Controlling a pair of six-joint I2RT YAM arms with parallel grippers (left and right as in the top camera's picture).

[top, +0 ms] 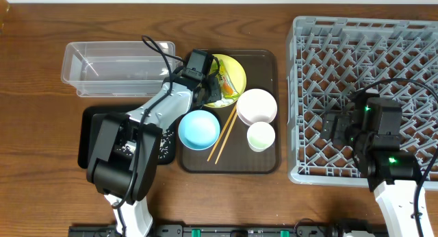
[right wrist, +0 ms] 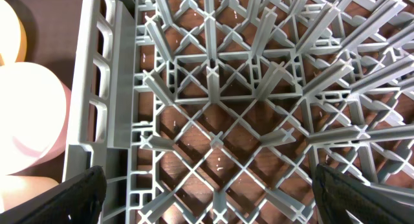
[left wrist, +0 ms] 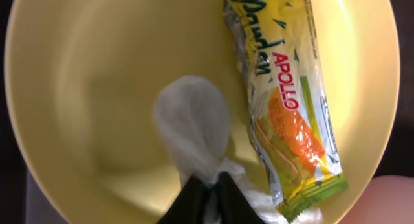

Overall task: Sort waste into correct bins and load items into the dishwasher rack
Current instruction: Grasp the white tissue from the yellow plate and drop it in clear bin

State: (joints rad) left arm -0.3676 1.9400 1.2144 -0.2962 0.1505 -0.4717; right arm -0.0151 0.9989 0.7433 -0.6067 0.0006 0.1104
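In the left wrist view my left gripper (left wrist: 210, 188) is shut on a white crumpled scrap of waste (left wrist: 194, 123) lying on the yellow plate (left wrist: 90, 81). The green-and-orange snack wrapper (left wrist: 288, 104) lies just right of it on the plate. Overhead, the left gripper (top: 213, 92) is over the plate (top: 235, 67). A light blue bowl (top: 199, 129), white bowl (top: 256, 105), small white cup (top: 261, 135) and chopsticks (top: 222, 135) sit on the brown tray. My right gripper (right wrist: 207, 198) is open and empty above the grey rack (right wrist: 213, 101), near its left side (top: 339, 125).
The clear tub (top: 116, 67) stands at the back left, and the black tray (top: 87, 138) lies in front of it under my left arm. The brown serving tray (top: 263, 165) lies between them and the rack (top: 369, 45). The rack's left wall (right wrist: 107, 88) is close to the right gripper.
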